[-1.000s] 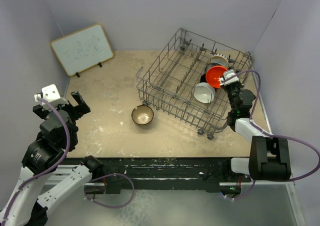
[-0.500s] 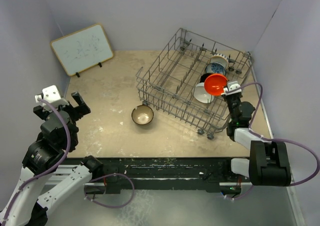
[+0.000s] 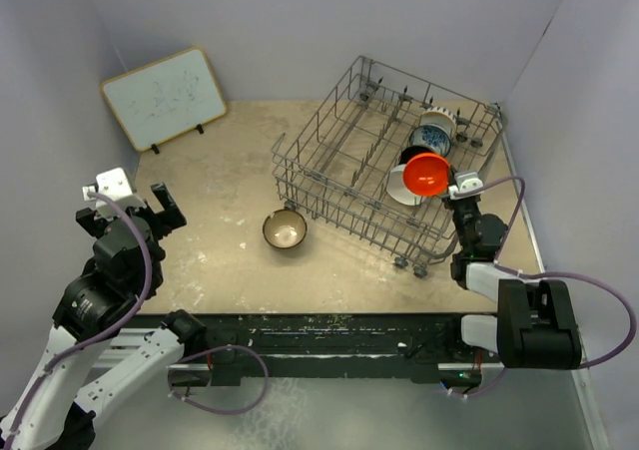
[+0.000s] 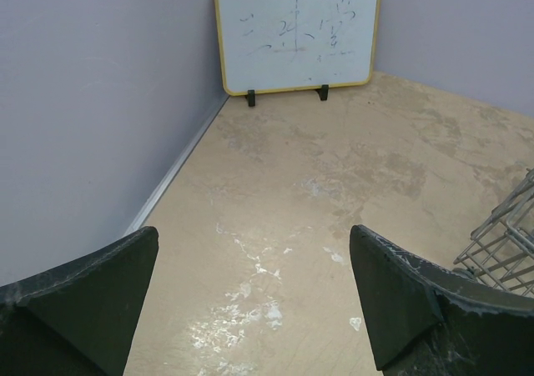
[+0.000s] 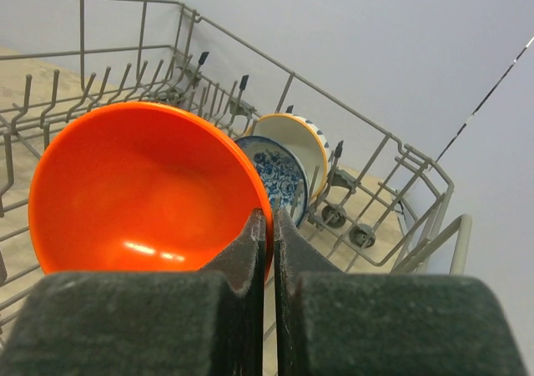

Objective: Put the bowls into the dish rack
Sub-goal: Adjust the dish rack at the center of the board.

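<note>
One orange bowl (image 5: 142, 193) is pinched by its rim in my right end effector (image 5: 267, 219), above the rack (image 3: 329, 161) beside the white bowl (image 3: 395, 187). I'd lower it upright between free tines (image 5: 127, 81), then let go. My left end effector (image 4: 254, 234) hangs open; a brown bowl (image 3: 285, 229) sits on the bench (image 3: 220, 221).
</note>
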Available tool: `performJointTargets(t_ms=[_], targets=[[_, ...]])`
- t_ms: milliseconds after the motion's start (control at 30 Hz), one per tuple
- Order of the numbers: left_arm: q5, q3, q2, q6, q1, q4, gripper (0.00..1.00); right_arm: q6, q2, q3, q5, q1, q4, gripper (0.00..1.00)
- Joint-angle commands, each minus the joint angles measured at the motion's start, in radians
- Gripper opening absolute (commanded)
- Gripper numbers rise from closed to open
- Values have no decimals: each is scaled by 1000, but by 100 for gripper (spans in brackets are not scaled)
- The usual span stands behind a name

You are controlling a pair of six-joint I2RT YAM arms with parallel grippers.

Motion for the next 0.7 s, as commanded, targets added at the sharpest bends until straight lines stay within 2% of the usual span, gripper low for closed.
performJointTargets(t_ms=[0, 167, 367, 667], targets=[[0, 1, 17, -17, -3, 38, 99, 18, -4, -5, -8, 14, 161, 0], [2, 0, 31, 0, -3, 57, 99, -11, -37, -16, 35, 48, 161, 0], [0, 1, 44, -2, -3, 64, 99, 33, 120, -12, -9, 70, 294, 0], [-25, 31, 33, -13, -3, 23, 99, -6, 247, 81, 71, 254, 336, 0]])
